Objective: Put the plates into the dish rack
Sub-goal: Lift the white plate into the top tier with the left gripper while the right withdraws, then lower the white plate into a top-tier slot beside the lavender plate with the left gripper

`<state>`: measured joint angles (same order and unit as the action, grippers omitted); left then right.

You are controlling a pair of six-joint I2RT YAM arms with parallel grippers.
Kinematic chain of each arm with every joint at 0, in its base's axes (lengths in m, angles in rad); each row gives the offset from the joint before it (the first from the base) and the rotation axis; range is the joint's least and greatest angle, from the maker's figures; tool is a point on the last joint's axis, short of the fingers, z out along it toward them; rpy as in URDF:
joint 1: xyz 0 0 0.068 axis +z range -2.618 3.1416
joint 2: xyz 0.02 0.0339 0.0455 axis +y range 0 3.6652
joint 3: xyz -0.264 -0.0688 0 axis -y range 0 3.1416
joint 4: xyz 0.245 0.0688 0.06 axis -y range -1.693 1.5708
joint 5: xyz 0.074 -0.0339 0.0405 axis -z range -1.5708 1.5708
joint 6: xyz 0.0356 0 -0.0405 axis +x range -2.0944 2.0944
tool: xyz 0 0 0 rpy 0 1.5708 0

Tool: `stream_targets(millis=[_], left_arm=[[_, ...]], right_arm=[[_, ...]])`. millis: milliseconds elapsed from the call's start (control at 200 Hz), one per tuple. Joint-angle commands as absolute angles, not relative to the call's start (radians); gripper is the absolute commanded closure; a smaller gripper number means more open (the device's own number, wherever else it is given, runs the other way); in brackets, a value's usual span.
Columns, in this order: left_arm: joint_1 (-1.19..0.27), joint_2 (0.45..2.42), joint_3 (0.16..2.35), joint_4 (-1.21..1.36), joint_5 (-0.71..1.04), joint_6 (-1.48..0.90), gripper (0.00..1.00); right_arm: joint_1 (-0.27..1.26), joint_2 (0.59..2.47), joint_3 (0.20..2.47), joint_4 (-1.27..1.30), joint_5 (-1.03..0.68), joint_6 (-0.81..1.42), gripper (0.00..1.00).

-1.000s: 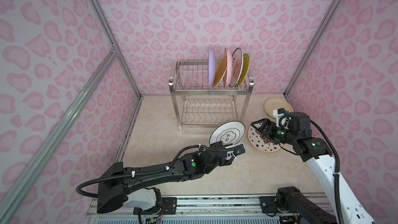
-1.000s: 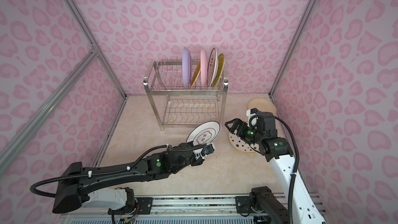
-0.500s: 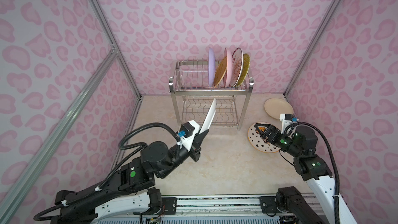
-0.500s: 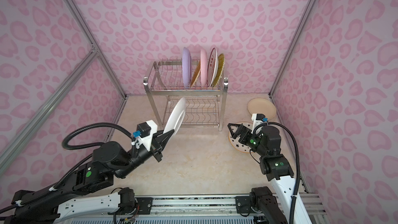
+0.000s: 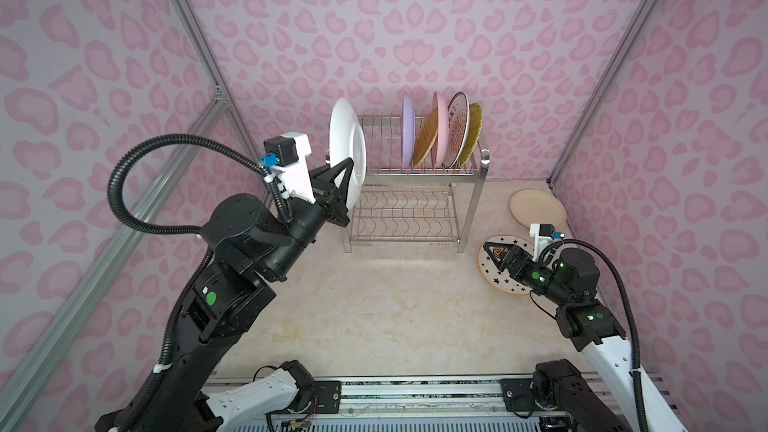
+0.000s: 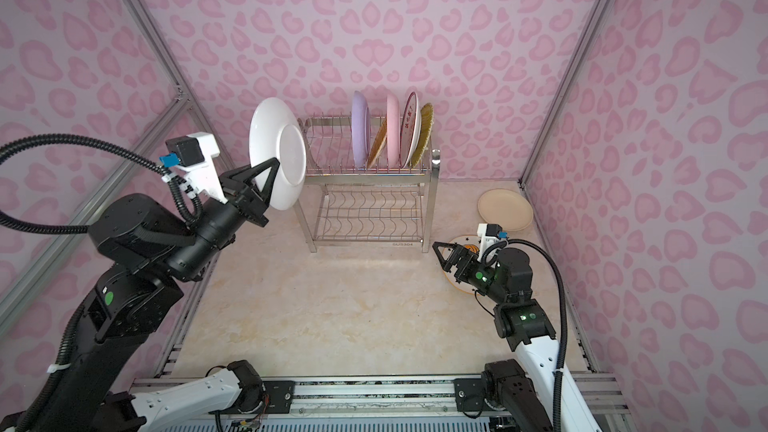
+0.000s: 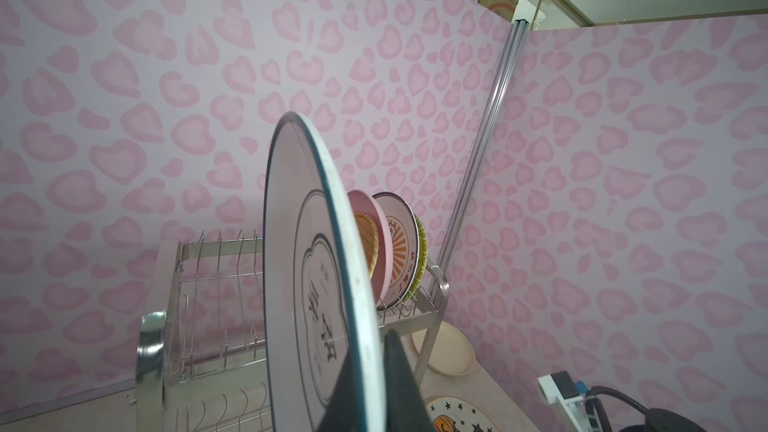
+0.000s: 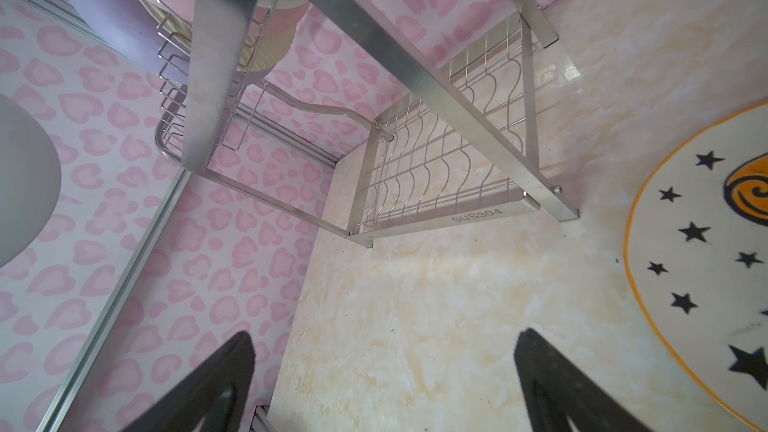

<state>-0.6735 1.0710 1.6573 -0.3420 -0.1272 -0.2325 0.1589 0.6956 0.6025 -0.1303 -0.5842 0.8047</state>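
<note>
Overhead, in both top views, the left end effector (image 5: 347,170) is clamped on the lower rim of the white ring-emblem plate (image 5: 347,135). It holds that plate upright on edge by the left end of the upper tier of the dish rack (image 5: 415,178); whether plate and rack touch cannot be told. Five plates stand among the prongs toward the right end: the lilac plate (image 5: 408,126), orange woven plate (image 5: 428,139), pink plate (image 5: 439,114), orange-radial plate (image 5: 459,130) and yellow plate (image 5: 476,122). The wavy lower shelf holds nothing. The right end effector (image 6: 446,257) hangs empty, jaws spread, over the star-patterned plate (image 5: 489,275), which lies flat on the counter (image 5: 395,305) near the rack's right front leg. The cream plate (image 5: 538,207) lies flat behind it, near the right wall.

In the left wrist view, the held plate's emblem face fills the middle with a dark finger (image 7: 374,388) at its rim. The racked plates show just beyond it.

In the right wrist view, two dark fingers stand wide apart above bare counter, with the star-patterned plate beside them and the rack's legs ahead.
</note>
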Motion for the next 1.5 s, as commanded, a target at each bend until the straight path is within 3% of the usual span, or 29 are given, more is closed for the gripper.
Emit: stream_targets(millis=[0,135,355,835,1495], left_arm=[[-0.526,1.161,1.737,-0.288,0.19,-0.372,0.96],[-0.387,1.302,1.821,-0.21,0.358,-0.454,0.96],[-0.325,1.478,1.956,-0.171,0.444,-0.47,0.96],[-0.315,1.656,2.057,-0.17,0.397,-0.472,0.96],[-0.396,1.744,2.13,-0.223,0.247,-0.447,0.96]], right_arm=[[0.17,0.685,0.587,-0.101,-0.604,0.801,0.02],[0.176,0.663,0.571,-0.125,-0.604,0.787,0.02],[0.177,0.629,0.534,-0.144,-0.598,0.791,0.02],[0.269,0.621,0.516,-0.145,-0.517,0.819,0.02],[0.318,0.603,0.47,-0.142,-0.479,0.837,0.02]])
